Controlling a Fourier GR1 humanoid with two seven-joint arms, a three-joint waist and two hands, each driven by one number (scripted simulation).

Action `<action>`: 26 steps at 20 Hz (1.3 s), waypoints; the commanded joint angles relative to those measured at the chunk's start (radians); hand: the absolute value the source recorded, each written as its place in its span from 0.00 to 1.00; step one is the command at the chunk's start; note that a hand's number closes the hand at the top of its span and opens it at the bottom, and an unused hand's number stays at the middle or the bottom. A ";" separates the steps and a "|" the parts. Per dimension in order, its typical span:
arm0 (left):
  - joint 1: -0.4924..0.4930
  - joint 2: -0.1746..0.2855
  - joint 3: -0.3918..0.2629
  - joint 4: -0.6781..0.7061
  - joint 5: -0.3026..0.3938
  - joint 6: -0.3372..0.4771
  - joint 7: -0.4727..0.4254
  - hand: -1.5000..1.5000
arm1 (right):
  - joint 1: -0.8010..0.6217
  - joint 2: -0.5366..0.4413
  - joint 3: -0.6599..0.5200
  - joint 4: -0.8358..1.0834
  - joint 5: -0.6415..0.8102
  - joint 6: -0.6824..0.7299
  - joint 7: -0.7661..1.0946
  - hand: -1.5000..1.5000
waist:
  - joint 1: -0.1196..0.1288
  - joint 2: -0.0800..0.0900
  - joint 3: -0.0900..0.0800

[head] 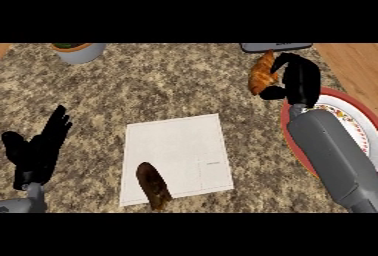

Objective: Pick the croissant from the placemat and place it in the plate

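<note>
Speckled beige-brown granite counter [170,85], with a wood-toned strip [354,62] at its far right corner. Flat white square placemat [177,157] sits mid-counter. A dark brown oblong item [153,186] lies on the placemat's near edge, partly overhanging it. A grey pot with a green plant [77,51] stands far up-left of the placemat, and a grey flat object [277,47] is far up-right of it, cut off by the view's edge.

Golden-brown curved croissant [261,75] is off the placemat, up-right of it, in the black right hand [301,75]; fingers and thumb curl round its right side. Round white plate with a red rim [348,116] lies right of the placemat, partly under the grey forearm; the croissant is just beyond the plate's far-left rim, not over it.

Black left hand [40,145] rests left of the placemat, fingers straight, holding nothing.
</note>
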 commanded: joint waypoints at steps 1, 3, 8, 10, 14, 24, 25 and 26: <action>-0.021 0.004 -0.014 -0.039 -0.003 -0.006 0.038 0.50 | 0.122 -0.128 -0.058 -0.212 -0.027 0.029 0.102 1.00 | 0.031 0.016 0.002; -0.042 -0.020 -0.020 0.005 -0.018 0.011 0.018 0.50 | 0.235 -0.187 -0.058 -0.316 -0.016 0.043 0.128 1.00 | 0.022 0.021 0.001; -0.054 -0.009 -0.036 -0.054 -0.031 -0.004 0.053 0.50 | 0.515 -0.307 -0.137 -0.599 -0.051 0.055 0.182 1.00 | 0.075 0.034 0.002; -0.089 -0.045 -0.050 0.005 -0.044 -0.007 0.023 0.50 | 0.574 -0.370 -0.215 -0.585 -0.114 0.087 0.105 1.00 | 0.095 0.043 0.003; -0.119 -0.042 -0.036 0.009 -0.041 -0.028 0.027 0.50 | 0.629 -0.350 -0.221 -0.491 -0.143 0.147 0.052 1.00 | 0.114 0.047 0.003; -0.109 -0.044 -0.018 -0.024 -0.048 -0.055 0.074 0.50 | 0.705 -0.337 -0.388 -0.418 -0.417 0.326 -0.297 0.00 | 0.124 0.046 0.003; -0.061 -0.068 -0.034 0.022 -0.074 -0.055 -0.035 0.50 | 0.717 -0.333 -0.409 -0.359 -0.414 0.289 -0.407 0.00 | 0.124 0.047 0.004; -0.139 -0.072 -0.028 0.033 -0.075 -0.035 0.027 0.50 | 0.633 -0.356 -0.417 -0.365 -0.400 0.301 -0.367 0.00 | 0.125 0.048 0.003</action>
